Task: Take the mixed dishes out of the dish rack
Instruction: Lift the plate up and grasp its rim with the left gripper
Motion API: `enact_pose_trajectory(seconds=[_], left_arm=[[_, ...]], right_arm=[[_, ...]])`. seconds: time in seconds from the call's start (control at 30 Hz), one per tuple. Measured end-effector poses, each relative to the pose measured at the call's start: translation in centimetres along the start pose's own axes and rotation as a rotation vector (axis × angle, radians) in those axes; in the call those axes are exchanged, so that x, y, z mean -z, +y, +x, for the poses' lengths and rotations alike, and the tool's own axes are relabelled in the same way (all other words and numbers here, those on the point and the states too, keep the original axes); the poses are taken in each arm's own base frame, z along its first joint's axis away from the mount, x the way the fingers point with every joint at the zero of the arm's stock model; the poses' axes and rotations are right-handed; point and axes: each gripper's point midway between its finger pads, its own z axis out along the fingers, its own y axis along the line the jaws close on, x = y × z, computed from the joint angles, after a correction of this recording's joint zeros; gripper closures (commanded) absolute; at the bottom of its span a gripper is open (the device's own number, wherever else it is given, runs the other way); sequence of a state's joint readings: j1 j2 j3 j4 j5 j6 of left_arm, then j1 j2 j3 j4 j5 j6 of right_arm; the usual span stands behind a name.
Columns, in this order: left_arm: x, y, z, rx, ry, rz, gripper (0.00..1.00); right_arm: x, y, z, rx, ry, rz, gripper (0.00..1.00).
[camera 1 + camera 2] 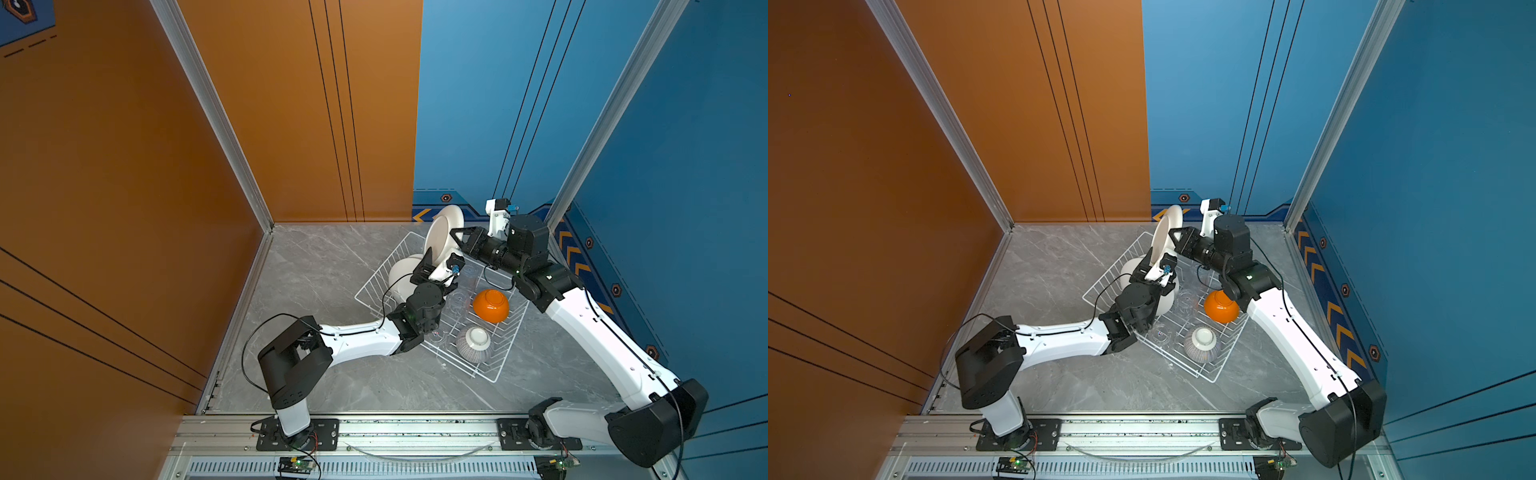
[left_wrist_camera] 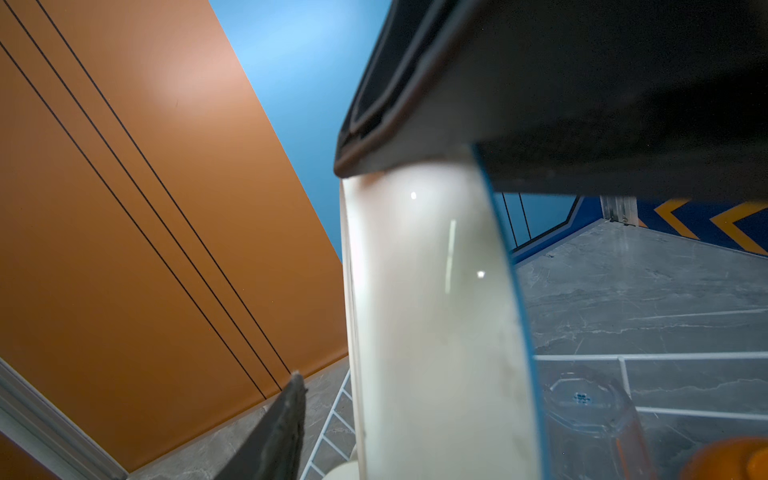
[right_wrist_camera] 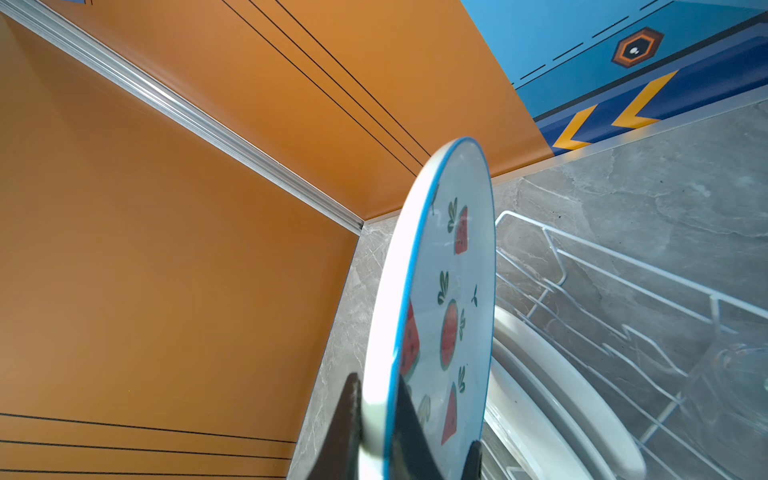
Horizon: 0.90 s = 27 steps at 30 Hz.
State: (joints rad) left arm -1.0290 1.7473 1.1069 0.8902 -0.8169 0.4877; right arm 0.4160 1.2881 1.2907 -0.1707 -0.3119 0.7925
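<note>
We find the watermelon plate out of its slot and held on edge above the far corner of the dish rack, with its printed face and white back both close to vertical. The right gripper has its jaws clenched on the plate's rim, one finger on each face.

The left gripper reaches up from the near side to a lower part of the same rim, and of the two arms it is the one placed to take the plate next. Its jaws stand apart and straddle the rim. In the left wrist view one finger is clear of the white back with a gap showing. The other lies so close across the rim that we cannot tell whether it touches.

The next move turns on one relation: the plate's edge runs straight into the left jaws' gap, its faces roughly parallel to the fingers, so closing should pinch the rim squarely. We judge this to be a hand-over — left closes, then right lets go. If the right lets go early, the plate could swing or drop onto the second plate standing in the prongs just beside it.

In the rack there are also an orange bowl, a striped bowl and a clear tumbler, all upside down. The grey surface beside the rack is where we expect the plate to go.
</note>
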Motion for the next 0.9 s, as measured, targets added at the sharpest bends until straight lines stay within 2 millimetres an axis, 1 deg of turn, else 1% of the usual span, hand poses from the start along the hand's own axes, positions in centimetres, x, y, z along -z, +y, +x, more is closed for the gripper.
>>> enact_pose_trajectory(seconds=[0.07, 0.17, 0.3, 0.53, 0.67, 0.77, 0.9], left_arm=[[0.0, 0.3, -0.3, -0.002, -0.007, -0.015, 0.49], [0.0, 0.5, -0.3, -0.017, -0.014, -0.032, 0.55], [0.1, 0.4, -0.4, -0.039, -0.027, -0.046, 0.67], [0.3, 0.6, -0.7, -0.065, -0.061, -0.077, 0.75], [0.4, 0.9, -0.5, -0.099, -0.071, -0.111, 0.81], [0.3, 1.0, -0.3, -0.122, -0.070, -0.130, 0.90], [0.4, 1.2, -0.3, -0.132, -0.072, -0.142, 0.98]], right_arm=[[-0.1, 0.0, 0.0, -0.019, -0.001, -0.003, 1.00], [-0.1, 0.0, 0.0, -0.038, -0.001, -0.007, 1.00], [-0.1, 0.2, 0.0, -0.055, 0.001, -0.016, 1.00], [0.0, 0.4, 0.1, -0.095, 0.022, -0.042, 1.00], [0.0, 0.2, 0.2, -0.127, 0.036, -0.042, 1.00], [0.0, -0.2, 0.3, -0.155, 0.047, -0.032, 1.00], [0.0, -0.1, 0.3, -0.171, 0.056, -0.042, 1.00]])
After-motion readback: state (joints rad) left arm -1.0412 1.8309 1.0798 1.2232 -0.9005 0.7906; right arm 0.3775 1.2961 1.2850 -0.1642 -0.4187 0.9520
